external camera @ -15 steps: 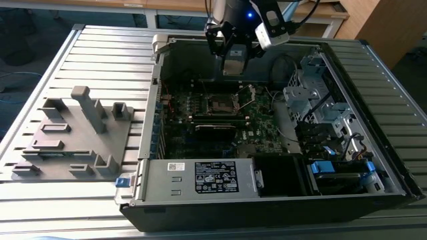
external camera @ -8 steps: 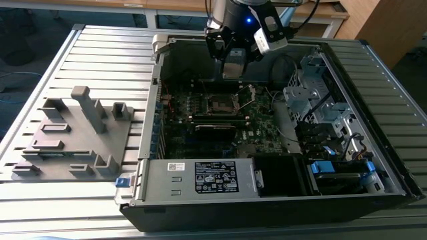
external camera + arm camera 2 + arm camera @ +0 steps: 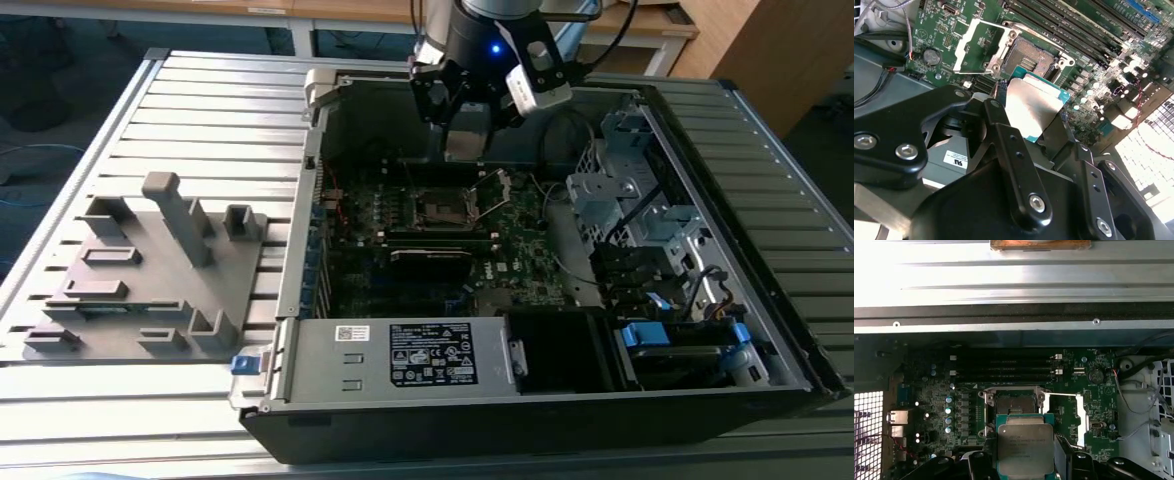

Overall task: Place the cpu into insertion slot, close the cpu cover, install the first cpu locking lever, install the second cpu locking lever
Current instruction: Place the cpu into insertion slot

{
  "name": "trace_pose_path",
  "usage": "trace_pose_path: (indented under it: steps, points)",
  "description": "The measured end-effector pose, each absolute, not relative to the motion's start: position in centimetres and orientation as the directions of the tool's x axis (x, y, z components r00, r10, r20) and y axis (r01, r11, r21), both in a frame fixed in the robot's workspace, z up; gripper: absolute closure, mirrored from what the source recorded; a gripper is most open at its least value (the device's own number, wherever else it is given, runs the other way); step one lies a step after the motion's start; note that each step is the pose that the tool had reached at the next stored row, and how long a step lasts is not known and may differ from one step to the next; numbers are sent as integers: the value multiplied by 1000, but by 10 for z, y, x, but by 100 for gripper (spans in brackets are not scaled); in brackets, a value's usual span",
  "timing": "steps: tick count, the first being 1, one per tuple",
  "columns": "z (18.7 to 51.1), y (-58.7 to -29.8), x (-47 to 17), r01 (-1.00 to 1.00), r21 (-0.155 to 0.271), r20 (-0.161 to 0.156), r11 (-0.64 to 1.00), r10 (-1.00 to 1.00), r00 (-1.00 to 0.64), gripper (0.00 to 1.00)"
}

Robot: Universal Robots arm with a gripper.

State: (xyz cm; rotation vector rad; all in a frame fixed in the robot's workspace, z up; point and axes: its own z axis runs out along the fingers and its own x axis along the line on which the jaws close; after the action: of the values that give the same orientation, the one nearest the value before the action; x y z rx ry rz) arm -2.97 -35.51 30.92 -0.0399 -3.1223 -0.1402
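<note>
My gripper [image 3: 461, 140] hangs inside the open computer case, shut on the cpu [image 3: 1025, 442], a flat silver-topped chip with a green edge. In the second wrist view the cpu [image 3: 1031, 107] sits between two black fingers [image 3: 1000, 125]. It hovers just short of the insertion slot [image 3: 1013, 405], a dark square socket rimmed in metal, which is bare [image 3: 1029, 57]. The cpu cover [image 3: 1081, 412] is swung open beside the slot; its silvery frame [image 3: 979, 45] lies flipped back. In the exterior view the slot [image 3: 441, 208] lies below the gripper, with the cover [image 3: 495, 190] raised at its right.
Long black memory slots [image 3: 1004, 367] run beside the socket. A grey power supply [image 3: 400, 355] and drive cage [image 3: 627, 190] crowd the case. A grey fixture with upright holders [image 3: 147, 270] stands on the slatted table at the exterior view's left.
</note>
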Motion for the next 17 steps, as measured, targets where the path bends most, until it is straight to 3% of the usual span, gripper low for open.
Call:
trace_pose_path:
  steps: [17]
  points:
    - [301,-355,-30,26,89,17,996,25,-1000,46]
